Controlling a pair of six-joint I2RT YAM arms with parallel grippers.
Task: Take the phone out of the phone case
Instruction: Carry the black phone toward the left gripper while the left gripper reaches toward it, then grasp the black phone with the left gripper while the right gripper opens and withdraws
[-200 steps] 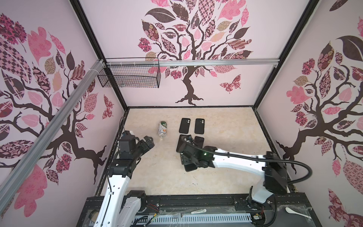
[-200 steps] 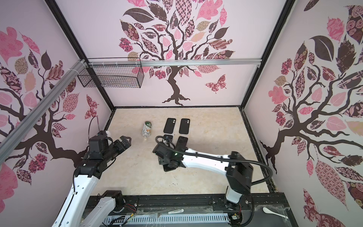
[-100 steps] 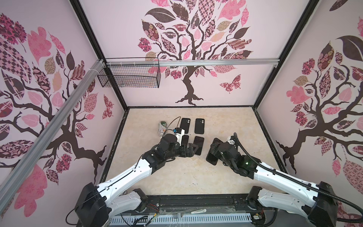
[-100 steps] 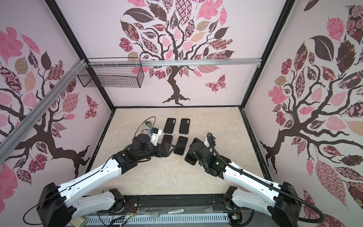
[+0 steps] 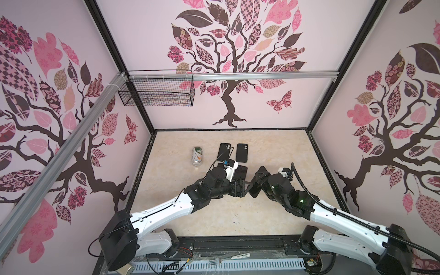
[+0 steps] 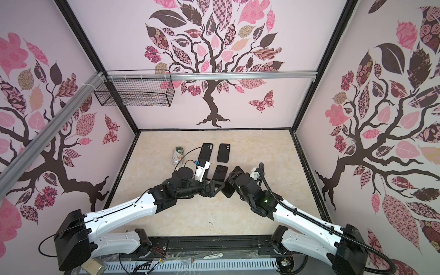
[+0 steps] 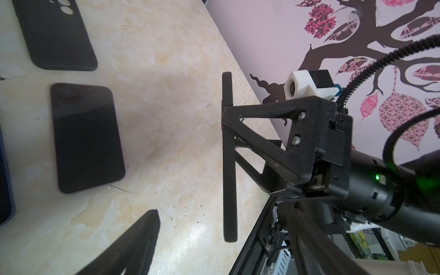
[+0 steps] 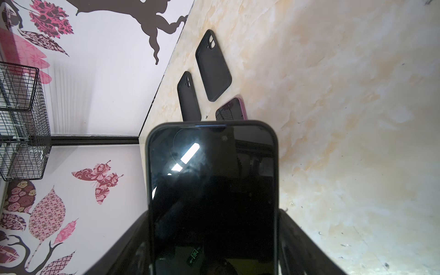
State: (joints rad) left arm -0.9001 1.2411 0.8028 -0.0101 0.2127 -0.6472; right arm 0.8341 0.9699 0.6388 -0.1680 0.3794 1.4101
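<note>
Black cased phone (image 8: 214,190) hangs clamped in right pincer (image 5: 257,182), left pincer (image 5: 245,187) spread wide beside its edge.

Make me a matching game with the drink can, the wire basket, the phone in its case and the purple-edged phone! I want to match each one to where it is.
Things:
1. drink can
2. wire basket
3. cased phone
4. purple-edged phone

Places:
a. hanging from the metal rail
b. held up in the right gripper
c. lying on its side on the table
d. lying flat, screen up

Pairs: 1-c, 2-a, 3-b, 4-d
</note>
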